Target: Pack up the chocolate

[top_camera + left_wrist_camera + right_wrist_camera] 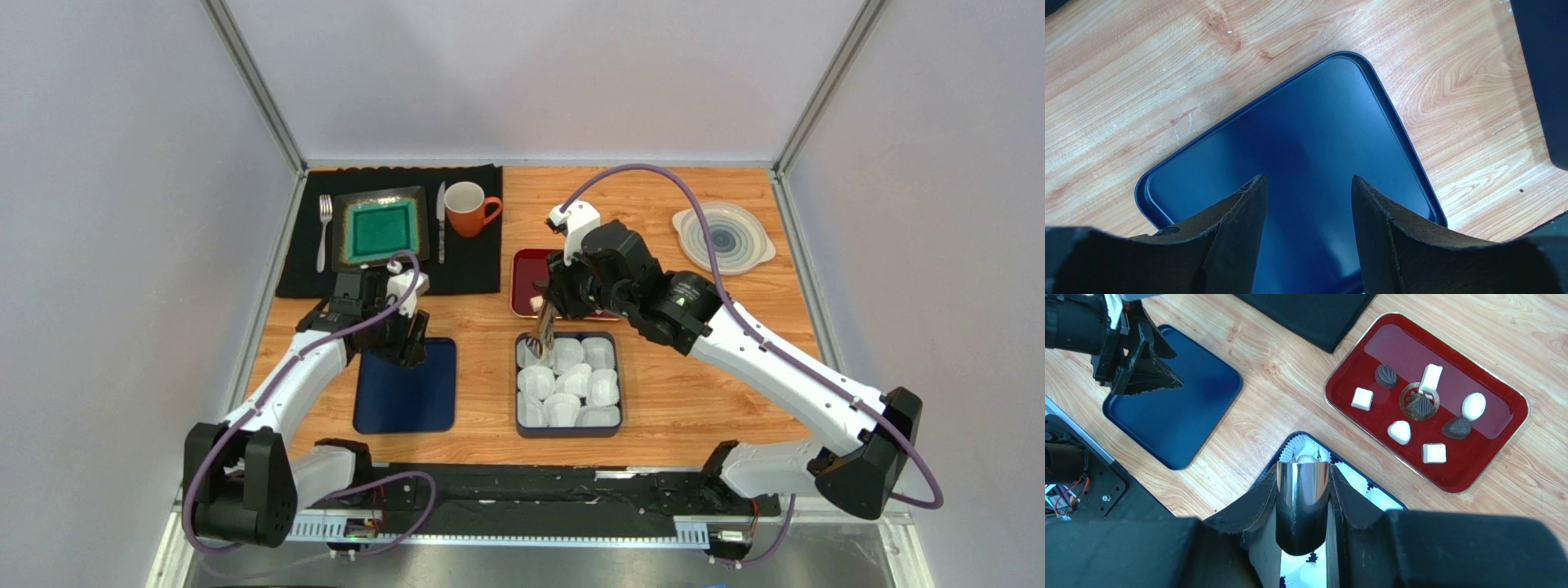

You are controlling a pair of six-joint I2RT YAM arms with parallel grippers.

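Right pincer (1308, 490) pinched metal tongs (1303, 523) over the paper cups (586, 382), seemingly depositing; left pincer (1308, 184) spread; next, grab chocolate (1362, 398) upper right.

From above, the right arm (736, 349) hides most of the red tray (526, 267) and nearly all its chocolate (1362, 399).

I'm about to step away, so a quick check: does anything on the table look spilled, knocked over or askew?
Nothing is spilled. One small oddity: in the red tray, a cream-white chocolate bar seems to stand on end, touching the gold-rimmed dark piece, while the other sweets lie flat.
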